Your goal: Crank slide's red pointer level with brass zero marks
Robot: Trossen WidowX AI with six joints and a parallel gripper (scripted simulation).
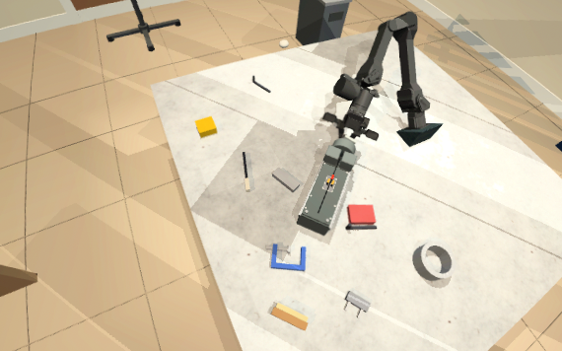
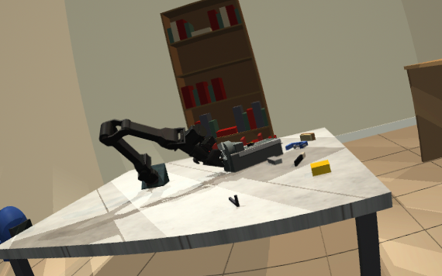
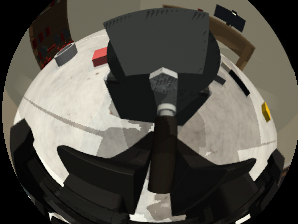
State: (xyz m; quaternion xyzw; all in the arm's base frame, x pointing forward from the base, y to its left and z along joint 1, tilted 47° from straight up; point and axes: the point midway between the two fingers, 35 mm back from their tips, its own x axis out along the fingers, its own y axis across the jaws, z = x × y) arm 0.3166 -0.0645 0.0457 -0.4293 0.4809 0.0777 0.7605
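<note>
The grey-green machine (image 1: 314, 209) (image 2: 253, 156) is a long box on the table, with a rounded housing at the arm's end. A small red pointer (image 1: 332, 176) shows at its slot, beside a small orange-yellow spot; the two brass marks are too small to tell apart, so whether they are level is unclear. My gripper (image 3: 160, 136) (image 1: 342, 134) is shut on the dark brown crank handle (image 3: 164, 137) at the housing end. In the wrist view the handle runs from a light collar (image 3: 166, 108) down between the fingers. The crank's arm is partly in shadow.
Near the machine lie a grey block (image 1: 286, 179), a red block (image 1: 362, 214) and a blue clamp-like frame (image 1: 288, 267). Farther off are a grey ring (image 1: 425, 252), a yellow block (image 1: 206, 126) (image 2: 320, 167) and a black bent rod (image 1: 262, 86).
</note>
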